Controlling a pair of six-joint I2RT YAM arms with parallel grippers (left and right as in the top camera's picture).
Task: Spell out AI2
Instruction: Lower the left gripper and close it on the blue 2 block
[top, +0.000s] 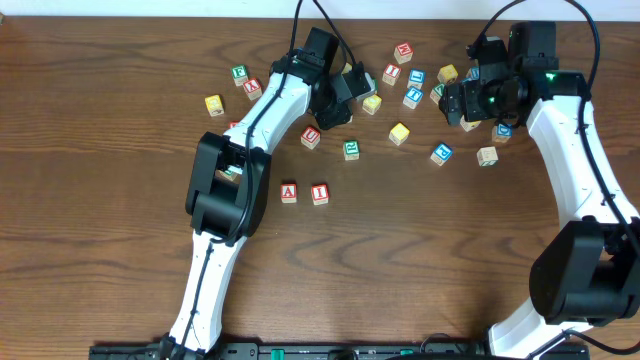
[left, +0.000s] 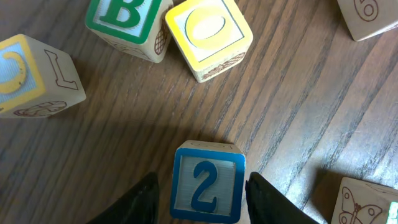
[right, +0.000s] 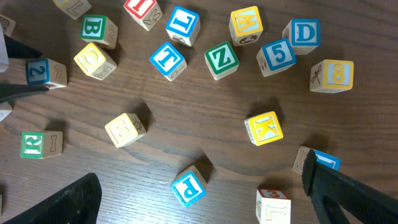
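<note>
The red A block (top: 289, 192) and the red I block (top: 320, 193) sit side by side on the table in the overhead view. The blue 2 block (left: 207, 190) lies flat between the fingers of my left gripper (left: 204, 180), with a small gap on each side. The jaws are open and low around it. The 2 block also shows in the right wrist view (right: 38, 72). In the overhead view my left gripper (top: 352, 85) covers it. My right gripper (right: 199, 174) is open wide and empty, high above a blue P block (right: 188, 185).
A yellow O block (left: 208, 34) and a green B block (left: 127, 22) lie just beyond the 2 block, and a yellow block (left: 31, 74) lies to its left. Several loose letter and number blocks (top: 415, 85) are scattered at the back right, under my right gripper (top: 462, 103).
</note>
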